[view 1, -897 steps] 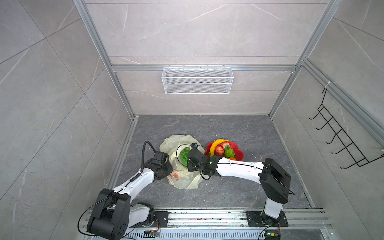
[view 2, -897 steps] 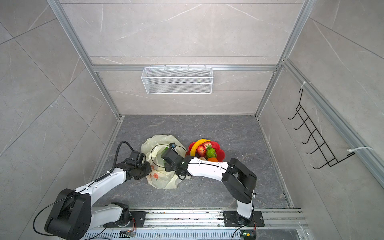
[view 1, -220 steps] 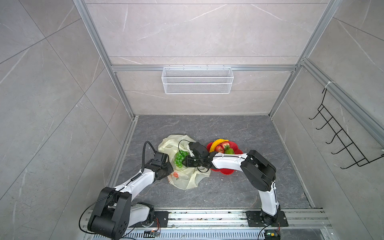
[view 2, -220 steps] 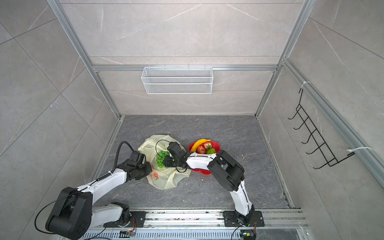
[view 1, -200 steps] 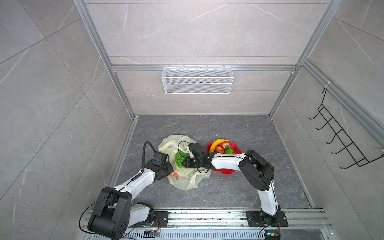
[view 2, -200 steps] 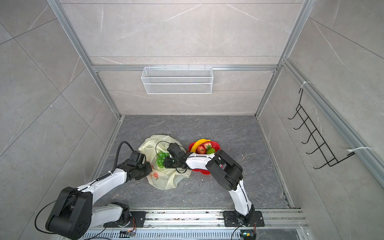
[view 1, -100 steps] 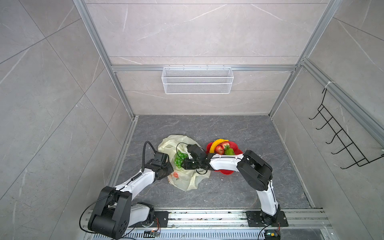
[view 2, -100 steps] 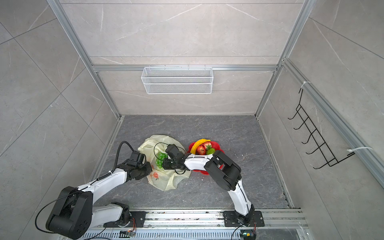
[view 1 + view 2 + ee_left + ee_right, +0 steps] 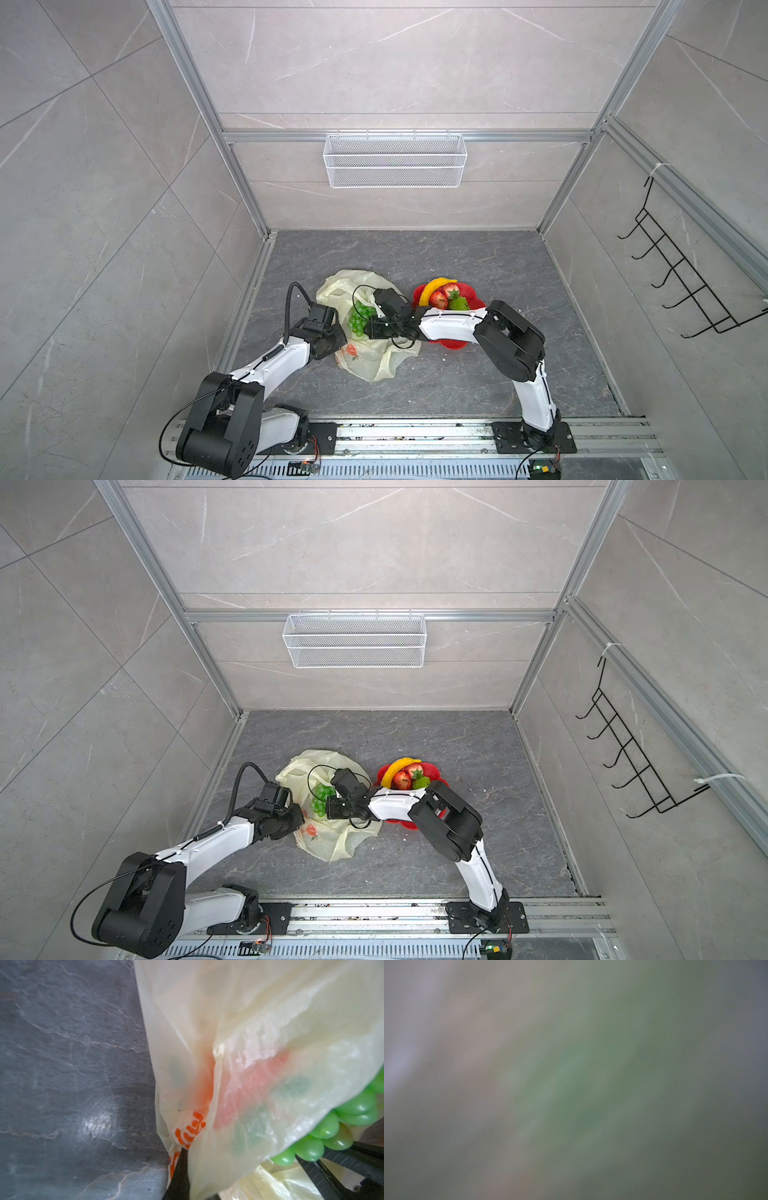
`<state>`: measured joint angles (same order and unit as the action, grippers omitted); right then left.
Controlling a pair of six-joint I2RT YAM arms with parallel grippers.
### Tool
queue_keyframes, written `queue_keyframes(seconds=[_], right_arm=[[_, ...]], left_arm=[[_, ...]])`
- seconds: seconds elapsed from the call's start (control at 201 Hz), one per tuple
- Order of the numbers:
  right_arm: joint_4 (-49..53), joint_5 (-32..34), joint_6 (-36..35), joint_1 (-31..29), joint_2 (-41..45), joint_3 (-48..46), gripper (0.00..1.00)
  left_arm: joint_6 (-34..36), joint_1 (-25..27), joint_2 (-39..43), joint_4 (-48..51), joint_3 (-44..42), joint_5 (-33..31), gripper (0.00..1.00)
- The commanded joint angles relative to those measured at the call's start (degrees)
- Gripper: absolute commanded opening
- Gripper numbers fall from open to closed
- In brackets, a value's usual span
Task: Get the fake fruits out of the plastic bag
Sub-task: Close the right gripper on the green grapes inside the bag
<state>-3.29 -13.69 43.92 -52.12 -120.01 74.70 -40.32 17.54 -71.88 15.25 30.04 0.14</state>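
The plastic bag (image 9: 365, 368) lies on the floor (image 9: 457, 253), left of centre and toward the front. The grape bunch (image 9: 358, 319) lies in the bag, in its left half, partly under the film. The plate (image 9: 455, 344) stands just right of the bag. On the plate, the banana (image 9: 430, 288) lies along the rear left rim. A strawberry (image 9: 438, 298) and the bumpy fruit (image 9: 457, 304) sit just in front of the banana. The wire basket (image 9: 395, 166) hangs on the rear wall. The hook rack (image 9: 681, 286) hangs on the right wall.
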Motion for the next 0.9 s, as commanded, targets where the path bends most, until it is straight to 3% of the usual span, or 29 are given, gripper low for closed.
queue_keyframes(seconds=[0.0, 0.284, 0.891], right_arm=[[0.12, 1.44, -0.98, -0.35, 2.26, 1.24, 0.09], [2.4, 5.54, -3.66, -1.22, 6.09, -0.25, 0.0], [8.82, 11.04, -5.83, -1.97, 11.27, -0.7, 0.0]], left_arm=[[0.22, 0.22, -0.54, -0.22, 0.06, -0.14, 0.02], [0.19, 0.22, -0.47, -0.17, 0.04, -0.27, 0.02], [0.21, 0.21, -0.57, -0.22, 0.1, -0.29, 0.02]])
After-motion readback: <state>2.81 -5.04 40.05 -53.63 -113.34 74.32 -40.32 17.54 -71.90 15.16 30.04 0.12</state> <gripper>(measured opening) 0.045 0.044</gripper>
